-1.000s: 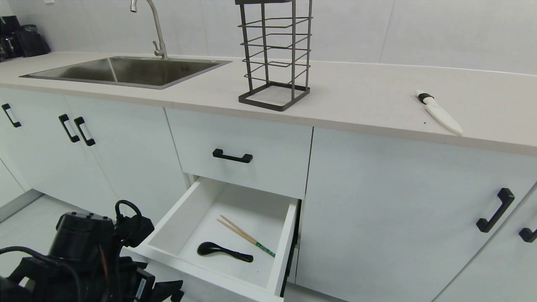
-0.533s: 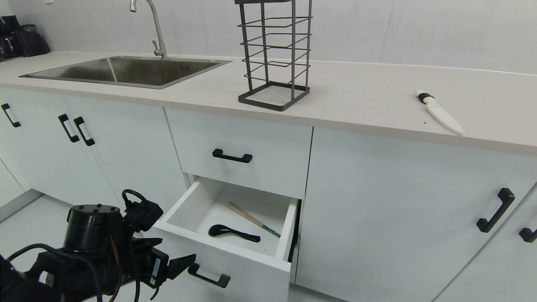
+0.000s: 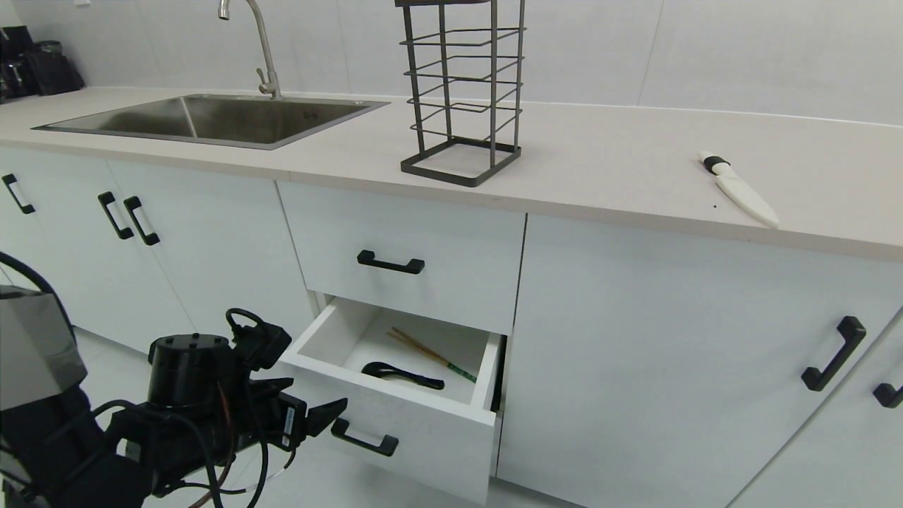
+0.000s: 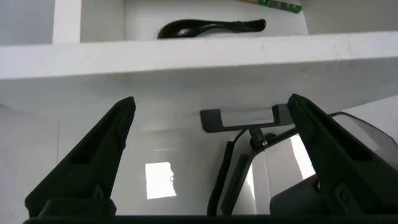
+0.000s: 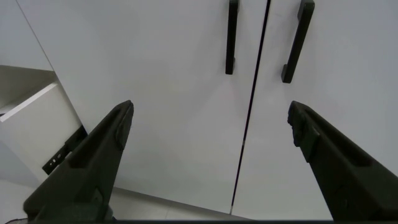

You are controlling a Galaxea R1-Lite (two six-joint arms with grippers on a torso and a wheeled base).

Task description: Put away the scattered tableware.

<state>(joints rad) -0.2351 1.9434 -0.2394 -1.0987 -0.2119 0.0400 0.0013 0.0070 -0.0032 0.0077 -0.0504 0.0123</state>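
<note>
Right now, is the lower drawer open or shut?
Partly open: the drawer front juts forward, and the spoon and chopsticks show inside.

The lower drawer (image 3: 423,439) stands partly open, with a black spoon (image 3: 403,375) and a pair of chopsticks (image 3: 427,351) lying inside. The left gripper (image 3: 338,415) sits just at the drawer's black handle (image 3: 367,441). On the tabletop (image 3: 600,162) a white knife (image 3: 742,192) lies well apart from the wire rack (image 3: 439,176).
</note>
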